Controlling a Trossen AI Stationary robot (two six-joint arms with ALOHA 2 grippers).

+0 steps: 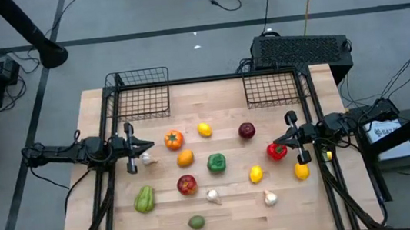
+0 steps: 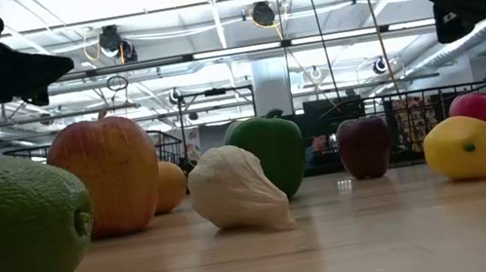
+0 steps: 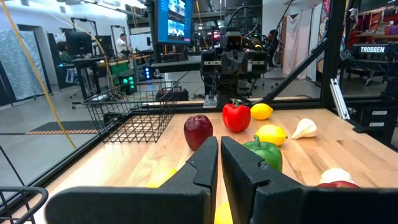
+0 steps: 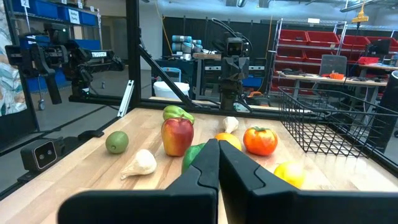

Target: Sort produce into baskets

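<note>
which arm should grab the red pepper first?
Right, probably. The right gripper sits just beside the red pepper and near the right basket. The left gripper waits across the table by the tomato. Both look shut and empty.

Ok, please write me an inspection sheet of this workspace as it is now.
Surface: light wooden table, loose items spread over the middle.
Job's things: two dark wire mesh baskets, left and right, at the far edge, both without produce; red toy apple, green toy pepper, white toy garlic bulb and others on the wood.
Clutter: nothing seen.
Tools: left tool and right tool shut, holding nothing, over the table sides.
Cables: several on the floor behind.
Surroundings: black vented box behind the table.
</note>
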